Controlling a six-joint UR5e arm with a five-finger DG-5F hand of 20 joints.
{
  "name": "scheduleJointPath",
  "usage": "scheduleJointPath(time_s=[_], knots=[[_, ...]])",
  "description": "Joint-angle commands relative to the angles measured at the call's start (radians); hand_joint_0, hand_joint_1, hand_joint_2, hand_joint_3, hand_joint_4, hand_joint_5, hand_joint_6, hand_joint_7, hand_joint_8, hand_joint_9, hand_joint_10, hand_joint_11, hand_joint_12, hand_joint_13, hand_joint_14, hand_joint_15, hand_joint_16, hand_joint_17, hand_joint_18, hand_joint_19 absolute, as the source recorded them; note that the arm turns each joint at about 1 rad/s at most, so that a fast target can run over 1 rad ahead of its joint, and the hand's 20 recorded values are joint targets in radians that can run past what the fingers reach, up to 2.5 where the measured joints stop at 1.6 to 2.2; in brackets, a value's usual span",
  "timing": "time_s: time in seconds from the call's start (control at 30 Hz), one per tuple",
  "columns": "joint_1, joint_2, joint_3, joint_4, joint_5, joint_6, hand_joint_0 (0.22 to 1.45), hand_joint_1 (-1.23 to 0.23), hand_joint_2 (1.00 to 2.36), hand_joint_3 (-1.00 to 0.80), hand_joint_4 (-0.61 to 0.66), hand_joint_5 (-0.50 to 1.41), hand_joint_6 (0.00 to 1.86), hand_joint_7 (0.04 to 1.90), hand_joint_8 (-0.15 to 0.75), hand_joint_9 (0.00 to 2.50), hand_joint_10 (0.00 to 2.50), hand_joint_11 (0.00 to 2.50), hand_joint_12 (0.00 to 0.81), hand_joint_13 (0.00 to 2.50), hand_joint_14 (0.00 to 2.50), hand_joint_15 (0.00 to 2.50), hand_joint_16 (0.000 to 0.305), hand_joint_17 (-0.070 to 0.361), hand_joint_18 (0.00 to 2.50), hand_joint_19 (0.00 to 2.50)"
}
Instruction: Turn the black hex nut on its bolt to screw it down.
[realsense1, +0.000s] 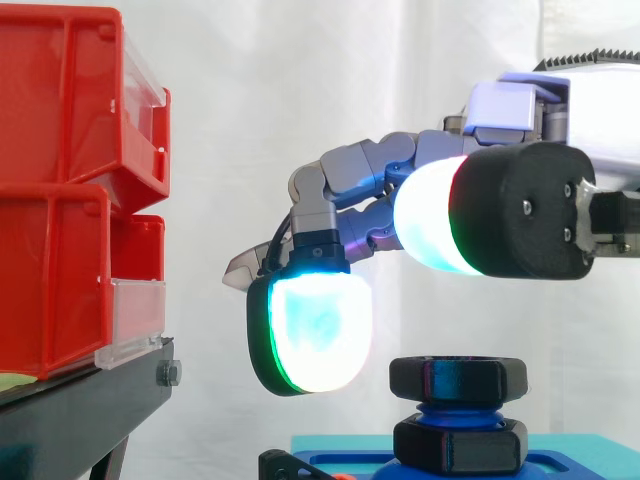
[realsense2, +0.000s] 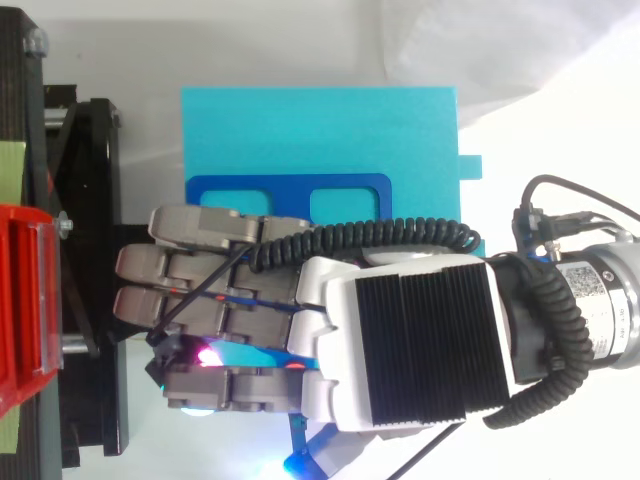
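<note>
Black hex nut (realsense1: 458, 378) waits ungripped beneath the hand (realsense1: 380, 170), fingers (realsense1: 310, 335) apart and empty; the approach step likely calls for lowering to pinch it

Open air separates the hand (realsense2: 410, 350) from the upper black hex nut (realsense1: 458, 378) below it, and the nut's left and right flanks stand free. One glowing fingertip (realsense1: 312, 335) hangs low, just left of the nut. Farther left, stacked red plastic bins (realsense1: 60, 190) on a black metal stand (realsense1: 80, 415) wall off that side.
</note>
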Motion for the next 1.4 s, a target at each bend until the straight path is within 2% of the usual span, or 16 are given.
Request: scheduleJointPath(time_s=[0.0, 0.1, 0.13, 0.27, 0.4, 0.87, 1.37], knots=[[-0.008, -0.001, 0.000, -0.007, -0.022, -0.006, 0.51, -0.15, 1.00, -0.50, 0.27, -0.08, 0.56, 1.28, 0.276, 0.48, 0.00, 0.00, 0.349, 0.32, 0.00, 0.00, 0.055, 0.124, 0.14, 0.00], [-0.020, 0.000, 0.000, -0.006, -0.050, -0.017, 0.51, -0.15, 1.00, -0.50, 0.26, -0.08, 0.58, 1.27, 0.276, 0.49, 0.00, 0.00, 0.347, 0.33, 0.00, 0.00, 0.055, 0.124, 0.14, 0.00], [-0.020, 0.000, 0.000, -0.006, -0.050, -0.017, 0.51, -0.15, 1.00, -0.50, 0.26, -0.08, 0.58, 1.26, 0.277, 0.49, 0.00, 0.00, 0.347, 0.33, 0.00, 0.00, 0.055, 0.124, 0.14, 0.00], [-0.036, 0.000, 0.000, -0.007, -0.092, -0.036, 0.52, -0.16, 1.00, -0.50, 0.26, -0.08, 0.59, 1.26, 0.278, 0.50, 0.00, 0.00, 0.348, 0.33, 0.00, 0.00, 0.055, 0.124, 0.15, 0.00], [-0.048, 0.000, 0.000, -0.009, -0.098, -0.042, 0.52, -0.16, 1.00, -0.50, 0.26, -0.08, 0.59, 1.26, 0.279, 0.50, 0.00, 0.00, 0.347, 0.34, 0.00, 0.00, 0.055, 0.123, 0.15, 0.00], [-0.065, -0.001, 0.000, -0.006, -0.124, -0.042, 0.52, -0.17, 1.00, -0.50, 0.26, -0.08, 0.60, 1.26, 0.277, 0.52, 0.00, 0.00, 0.345, 0.36, 0.00, 0.00, 0.055, 0.123, 0.17, 0.00], [-0.106, -0.001, -0.001, -0.009, -0.205, -0.068, 0.52, -0.17, 1.00, -0.50, 0.26, -0.07, 0.61, 1.25, 0.277, 0.53, 0.00, 0.00, 0.343, 0.37, 0.00, 0.00, 0.054, 0.122, 0.19, 0.00]])
